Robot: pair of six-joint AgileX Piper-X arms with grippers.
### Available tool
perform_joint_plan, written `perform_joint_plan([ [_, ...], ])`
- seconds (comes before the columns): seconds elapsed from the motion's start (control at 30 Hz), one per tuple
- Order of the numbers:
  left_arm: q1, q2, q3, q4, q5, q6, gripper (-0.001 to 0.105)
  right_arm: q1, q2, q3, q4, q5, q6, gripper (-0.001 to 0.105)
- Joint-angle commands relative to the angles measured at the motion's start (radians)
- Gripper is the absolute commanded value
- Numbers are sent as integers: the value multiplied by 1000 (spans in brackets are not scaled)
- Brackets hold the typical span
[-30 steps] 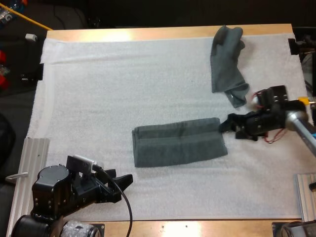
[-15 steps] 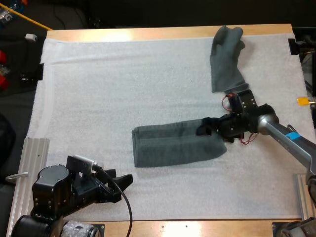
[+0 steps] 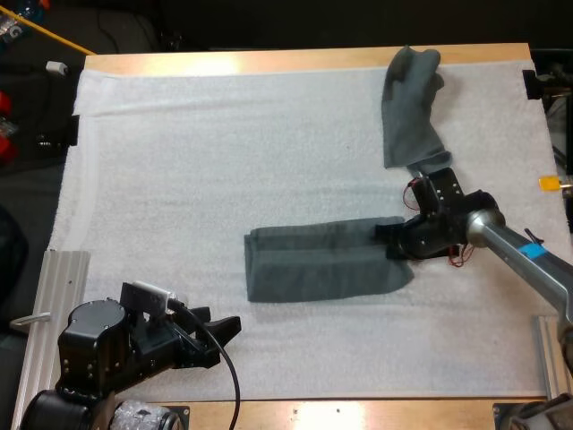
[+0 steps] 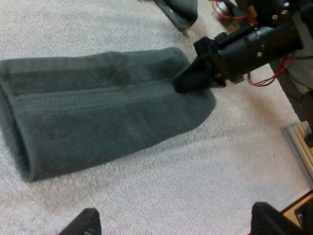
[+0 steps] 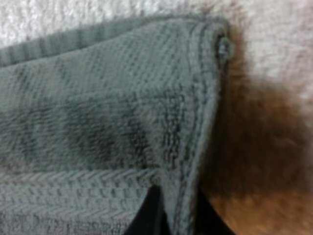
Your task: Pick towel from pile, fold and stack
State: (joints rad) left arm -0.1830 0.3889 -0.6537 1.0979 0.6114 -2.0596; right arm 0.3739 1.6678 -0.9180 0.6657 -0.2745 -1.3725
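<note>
no legible text, labels or numbers anywhere, seemingly.

this is a robotics lab or test bench rather than a home. two black jointed machine arms end in two-finger tools, the left gripper (image 3: 224, 321) and the right gripper (image 3: 391, 242). they stand at a wooden table (image 3: 269, 61) covered by a white mat (image 3: 224, 161). ribbed aluminium rails (image 3: 61, 287) are fixed along the table's left and right sides, like mounting hardware. the surroundings past the far edge are dark.
</note>
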Motion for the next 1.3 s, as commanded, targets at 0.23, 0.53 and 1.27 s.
perform_joint_plan([
  [0.23, 1, -3, -7, -1, -9, 0, 60, -2, -175, 1, 247, 344, -169, 0],
  [0.53, 1, -3, -7, -1, -9, 0, 60, -2, -314, 1, 429, 638, -248, 0],
  [1.27, 1, -3, -7, -1, 36, 0, 60, 236, -284, 2, 123, 178, 304, 0],
])
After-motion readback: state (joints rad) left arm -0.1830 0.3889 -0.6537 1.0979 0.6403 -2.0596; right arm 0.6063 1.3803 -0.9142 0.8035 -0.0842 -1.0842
